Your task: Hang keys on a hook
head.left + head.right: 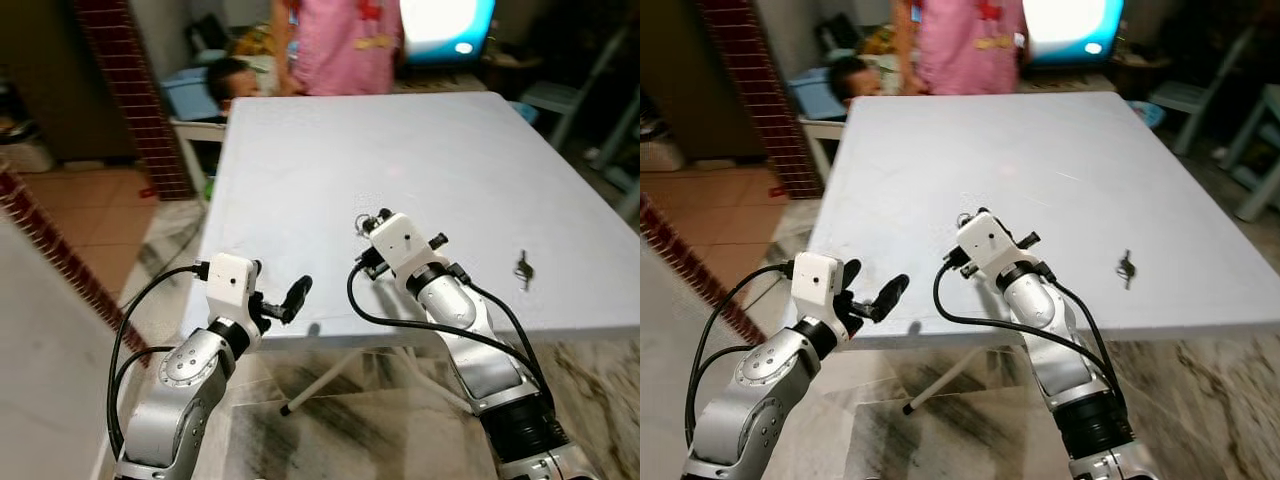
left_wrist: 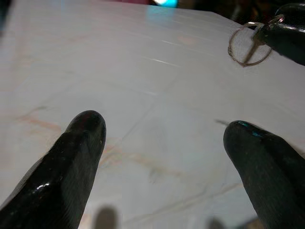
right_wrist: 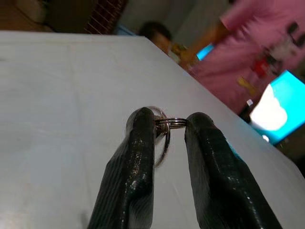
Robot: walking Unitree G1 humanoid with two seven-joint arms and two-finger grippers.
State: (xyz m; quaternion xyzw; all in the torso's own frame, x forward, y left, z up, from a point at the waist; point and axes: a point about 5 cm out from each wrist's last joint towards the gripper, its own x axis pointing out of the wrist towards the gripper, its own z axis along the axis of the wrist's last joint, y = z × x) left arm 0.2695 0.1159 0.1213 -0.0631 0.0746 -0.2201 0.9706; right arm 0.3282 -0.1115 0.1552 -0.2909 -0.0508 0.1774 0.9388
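The right gripper [image 3: 170,125] pinches a key ring [image 3: 167,125] above the bench [image 1: 300,170]; left gripper [image 2: 162,143] gapes wide at seven o'clock. Next, I'd say: find a hook.

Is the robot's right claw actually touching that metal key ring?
Touching. In the right wrist view, the right gripper pinches the key ring between both black fingers.
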